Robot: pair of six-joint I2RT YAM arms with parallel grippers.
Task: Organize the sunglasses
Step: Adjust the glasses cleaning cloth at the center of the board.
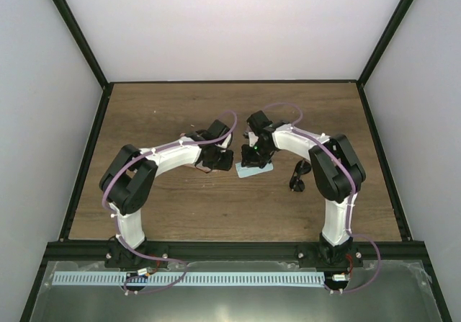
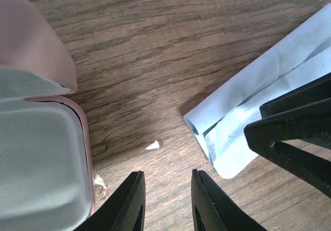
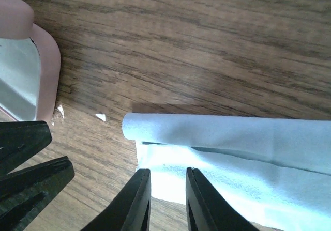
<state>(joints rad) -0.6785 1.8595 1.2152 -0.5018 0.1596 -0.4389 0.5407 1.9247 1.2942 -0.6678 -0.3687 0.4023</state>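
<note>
The sunglasses (image 1: 296,179) lie on the table just left of the right arm's elbow, apart from both grippers. A light blue cloth (image 3: 232,138), folded over along one edge, lies flat beneath the right gripper. My right gripper (image 3: 168,189) hovers over the cloth's near edge, its jaws a little apart with nothing pinched. The pink case (image 2: 36,158) stands open at the left, showing its grey lining. My left gripper (image 2: 168,189) is open over bare wood between the case and the cloth (image 2: 248,122), holding nothing.
Small white flecks (image 2: 152,145) lie on the wood near the case rim. The two grippers sit close together, the right one's fingers (image 2: 295,133) showing in the left wrist view. Dark frame rails (image 1: 86,156) border the wooden table.
</note>
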